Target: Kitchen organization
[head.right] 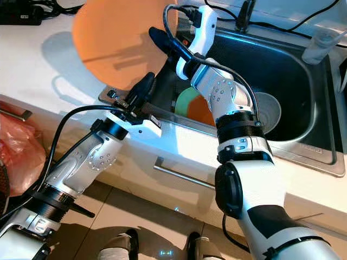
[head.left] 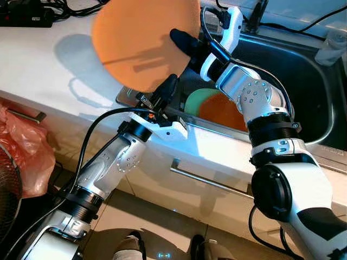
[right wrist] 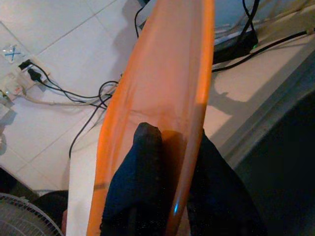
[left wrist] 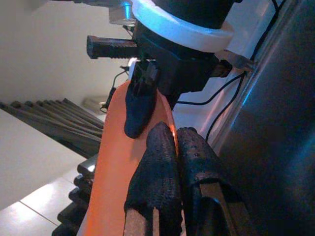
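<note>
**Orange plate held above counter edge**

The right tool (head.left: 184,43) is clamped on the rim of the orange plate (head.left: 141,38), lifted over the white counter (head.left: 49,59) beside the sink (head.right: 293,70). The left tool (head.left: 165,92) pinches the plate's lower edge, fingers closed on it. The plate blocks the counter behind. The sink contains a green plate (head.left: 198,100), another orange plate (head.left: 222,111) and a grey bowl (head.right: 268,111). The right wrist view adds wall sockets (right wrist: 22,73) and cables (right wrist: 93,93)

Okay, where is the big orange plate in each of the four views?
Left eye: orange plate top centre, above the counter.
Right eye: top left.
Left wrist: edge-on, beside the left hand.
Right wrist: edge-on, in the right hand.
Shared landmark: sink.
</note>
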Available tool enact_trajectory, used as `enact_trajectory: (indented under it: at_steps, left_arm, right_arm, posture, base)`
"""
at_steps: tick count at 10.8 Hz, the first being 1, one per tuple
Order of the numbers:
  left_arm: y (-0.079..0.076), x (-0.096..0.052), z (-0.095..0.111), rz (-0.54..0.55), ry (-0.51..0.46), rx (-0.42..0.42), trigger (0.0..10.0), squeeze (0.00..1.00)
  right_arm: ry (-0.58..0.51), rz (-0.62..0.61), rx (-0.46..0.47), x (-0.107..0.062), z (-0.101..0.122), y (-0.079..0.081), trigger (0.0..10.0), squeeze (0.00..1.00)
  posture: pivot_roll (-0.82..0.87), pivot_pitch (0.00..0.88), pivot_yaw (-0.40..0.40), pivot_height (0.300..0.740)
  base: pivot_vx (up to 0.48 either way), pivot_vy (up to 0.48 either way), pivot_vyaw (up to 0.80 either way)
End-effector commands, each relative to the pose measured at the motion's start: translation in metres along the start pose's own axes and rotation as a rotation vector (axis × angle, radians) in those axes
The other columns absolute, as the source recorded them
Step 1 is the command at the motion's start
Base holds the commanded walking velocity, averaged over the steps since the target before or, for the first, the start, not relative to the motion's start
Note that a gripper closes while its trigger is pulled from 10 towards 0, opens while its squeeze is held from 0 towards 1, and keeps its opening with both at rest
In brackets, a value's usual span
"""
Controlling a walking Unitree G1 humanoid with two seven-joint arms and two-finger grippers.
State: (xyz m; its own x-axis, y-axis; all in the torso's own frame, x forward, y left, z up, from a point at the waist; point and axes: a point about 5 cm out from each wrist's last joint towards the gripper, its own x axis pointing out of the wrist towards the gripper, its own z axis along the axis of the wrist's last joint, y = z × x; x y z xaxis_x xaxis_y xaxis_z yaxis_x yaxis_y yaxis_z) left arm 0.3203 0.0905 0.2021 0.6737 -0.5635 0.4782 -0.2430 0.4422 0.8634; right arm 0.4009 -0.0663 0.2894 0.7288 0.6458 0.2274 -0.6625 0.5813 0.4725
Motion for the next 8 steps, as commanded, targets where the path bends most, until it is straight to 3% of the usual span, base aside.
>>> enact_trajectory:
  at_steps: [1,3,4,5,6,8]
  left_arm:
    - [-0.0301,-0.0199,0.0029,-0.145,0.004,-0.021,0.0,0.00]
    - [-0.0296,-0.0199,0.0017,-0.146,0.005,-0.015,0.6,0.00]
    - [-0.0292,-0.0191,0.0010,-0.143,0.009,-0.005,2.7,0.00]
    - [-0.0267,-0.0180,-0.0004,-0.124,0.024,-0.014,7.6,0.00]
    - [-0.0253,-0.0174,-0.0005,-0.112,0.029,-0.038,10.0,1.00]
    - [-0.0242,-0.0164,0.0029,-0.103,0.015,-0.083,10.0,1.00]
  right_arm:
    - [0.059,-0.081,0.005,-0.0092,-0.0126,-0.0188,0.0,0.00]
    - [0.059,-0.084,0.004,-0.0098,-0.0125,-0.0199,0.0,0.00]
    - [0.060,-0.085,0.004,-0.0101,-0.0125,-0.0204,0.0,0.00]
    - [0.060,-0.086,0.005,-0.0103,-0.0124,-0.0207,0.0,0.00]
    - [0.060,-0.086,0.005,-0.0103,-0.0125,-0.0208,0.0,0.00]
    - [0.059,-0.088,0.003,-0.0107,-0.0122,-0.0216,0.0,0.00]
  posture:
    - [0.07,0.230,-0.051,0.740]
    - [0.07,0.229,-0.050,0.740]
    - [0.07,0.229,-0.050,0.740]
    - [0.06,0.228,-0.049,0.740]
    - [0.06,0.228,-0.050,0.740]
    - [0.06,0.228,-0.050,0.740]
  base:
    - [0.000,0.000,0.00]
    - [0.000,0.000,0.00]
    - [0.000,0.000,0.00]
    - [0.000,0.000,0.00]
    - [0.000,0.000,0.00]
    - [0.000,0.000,0.00]
